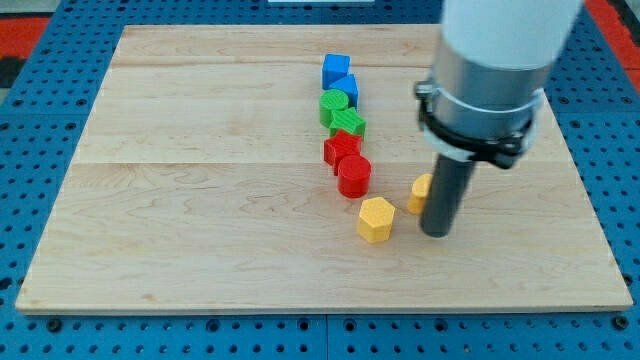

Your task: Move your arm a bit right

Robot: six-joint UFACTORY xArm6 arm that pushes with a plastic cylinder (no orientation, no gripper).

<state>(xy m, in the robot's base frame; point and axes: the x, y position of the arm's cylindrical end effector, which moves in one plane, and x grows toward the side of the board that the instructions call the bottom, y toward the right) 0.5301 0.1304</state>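
Note:
My tip (pixel 436 232) rests on the wooden board (pixel 200 200) at the view's lower right. A yellow block (pixel 420 192) sits right behind it, partly hidden by the rod. A yellow hexagonal block (pixel 376 219) lies just left of the tip, apart from it. A red cylinder (pixel 353 175) and a red star-like block (pixel 341 147) lie further up and left. Above them are a green star-like block (pixel 349 124), a green cylinder (pixel 334 103), and two blue blocks: a blue cube (pixel 336 68) and another blue block (pixel 347 88) below it.
The blocks form a near-vertical chain in the board's middle. The arm's large white and grey body (pixel 490 70) hangs over the upper right of the board. A blue perforated table (pixel 40 150) surrounds the board.

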